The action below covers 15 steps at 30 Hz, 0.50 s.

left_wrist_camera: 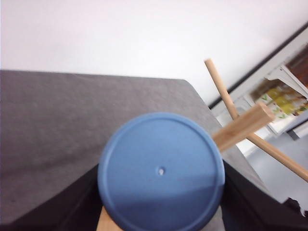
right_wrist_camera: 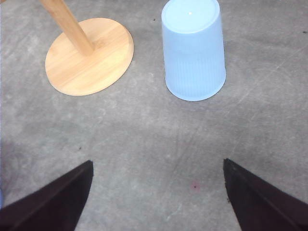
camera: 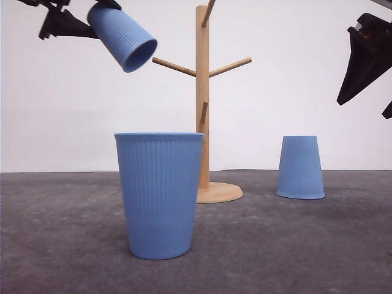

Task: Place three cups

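Left gripper grips a tilted cup, seemingly near the stand; right gripper gapes empty.

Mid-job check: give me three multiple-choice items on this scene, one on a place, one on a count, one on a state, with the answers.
1. Where is the upside-down cup?
A. Right of the wooden stand, on the table
B. Hung on a peg
C. Inside the upright cup

2. How many blue cups are in the front view?
A. One
B. Two
C. Three

3. What is the state of the right gripper?
A. Shut on a cup
B. Open and empty
C. Gripping the stand

Answers:
1 A, it rests rim-down on the grey table beside the stand's base.
2 C, the upright cup, the inverted one, and the tilted cup held up by the left gripper.
3 B, its fingers are spread over bare table.
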Motion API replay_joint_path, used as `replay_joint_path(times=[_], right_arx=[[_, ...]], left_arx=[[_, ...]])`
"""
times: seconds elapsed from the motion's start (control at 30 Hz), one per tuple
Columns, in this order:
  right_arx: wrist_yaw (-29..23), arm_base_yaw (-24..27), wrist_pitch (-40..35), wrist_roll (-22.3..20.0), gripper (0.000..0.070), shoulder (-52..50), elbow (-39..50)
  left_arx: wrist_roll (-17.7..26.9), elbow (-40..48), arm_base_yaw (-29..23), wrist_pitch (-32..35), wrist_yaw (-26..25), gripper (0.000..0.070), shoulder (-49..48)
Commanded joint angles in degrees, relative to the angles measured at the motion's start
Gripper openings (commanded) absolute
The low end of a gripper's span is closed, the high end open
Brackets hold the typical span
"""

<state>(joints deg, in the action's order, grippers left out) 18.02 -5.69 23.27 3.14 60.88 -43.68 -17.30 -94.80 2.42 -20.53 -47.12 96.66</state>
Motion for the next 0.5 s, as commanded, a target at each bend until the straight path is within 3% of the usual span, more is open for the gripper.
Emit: replay_joint_path(times=[0.0, 0.47], right_arx=[[0.2, -0.2, -0.5, -0.5, 0.0546, 0.5, -1.0], [0.2, -0.2, -0.3, -0.5, 0.0546, 0.5, -1.0]], left_arx=[[-0.3, -1.2, 1.0, 0.6, -0.6, 0.0225, 2.3], [-0.7, -1.2, 5.9, 2.3, 1.7, 0.0232, 7.5]])
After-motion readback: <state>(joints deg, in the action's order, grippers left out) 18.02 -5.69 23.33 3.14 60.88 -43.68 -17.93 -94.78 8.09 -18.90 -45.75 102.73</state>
